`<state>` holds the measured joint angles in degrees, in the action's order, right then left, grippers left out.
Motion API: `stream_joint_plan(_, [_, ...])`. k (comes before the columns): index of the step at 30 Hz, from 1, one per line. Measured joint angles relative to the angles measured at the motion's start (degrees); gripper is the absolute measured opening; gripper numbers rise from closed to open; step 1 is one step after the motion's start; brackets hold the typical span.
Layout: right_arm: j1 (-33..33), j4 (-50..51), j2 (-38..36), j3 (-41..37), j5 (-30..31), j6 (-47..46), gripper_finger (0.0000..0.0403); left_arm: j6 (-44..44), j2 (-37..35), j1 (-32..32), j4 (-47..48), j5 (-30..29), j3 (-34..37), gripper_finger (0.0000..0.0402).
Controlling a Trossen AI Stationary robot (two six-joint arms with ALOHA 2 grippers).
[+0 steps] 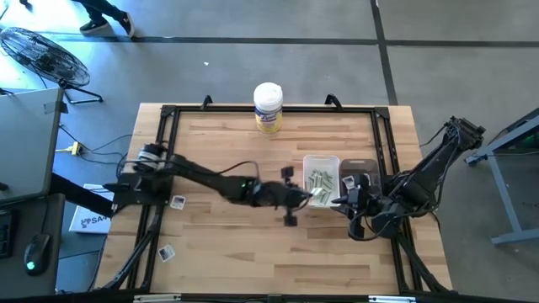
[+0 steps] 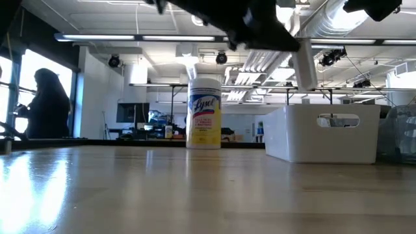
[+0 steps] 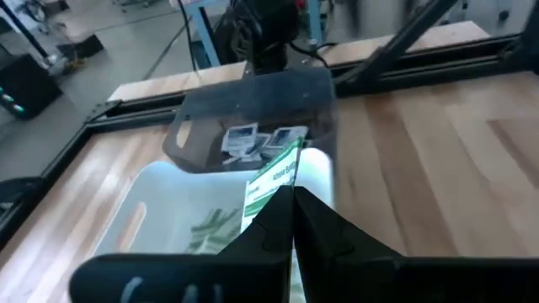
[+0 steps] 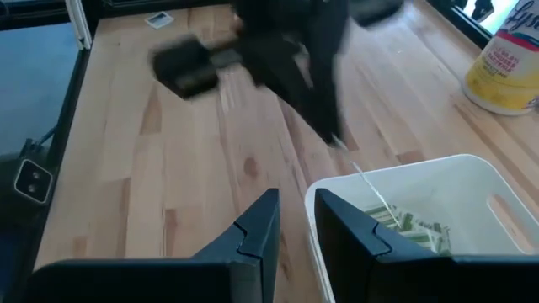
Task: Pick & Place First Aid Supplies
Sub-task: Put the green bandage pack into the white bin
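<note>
Over white bin [image 1: 321, 161] near rim: left gripper [image 3: 290, 198] pinching green-white strip packet [image 3: 274, 181], long axis upright, bin interior directly below.
Right gripper [image 4: 290, 220] partly spread, holds nothing, well above bin wall; loose packets [image 1: 177, 201] well apart on wood table [image 1: 236, 252], left side; open workshop behind.

Open wood left and front of the white bin [image 1: 321, 162]. Lysol canister [image 1: 268, 107] stands at back edge (well apart). Both arms crowd the bin's front; smoky bin [image 1: 360, 167] blocks its right side.
</note>
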<state>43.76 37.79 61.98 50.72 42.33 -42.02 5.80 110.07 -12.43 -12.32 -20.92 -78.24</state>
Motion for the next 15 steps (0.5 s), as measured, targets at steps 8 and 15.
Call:
stream_joint_plan(8, [0.0, -0.7, 0.0, 0.0, 0.1, 0.1, 0.0071, 0.1, 10.6, 6.4, -0.2, 1.2, -7.5, 0.0])
stream_joint_plan(15, [0.0, -0.8, 0.0, 0.0, 0.0, 1.1, 0.0071, -2.6, 15.7, 9.2, 0.1, 4.5, -9.0, 0.0005])
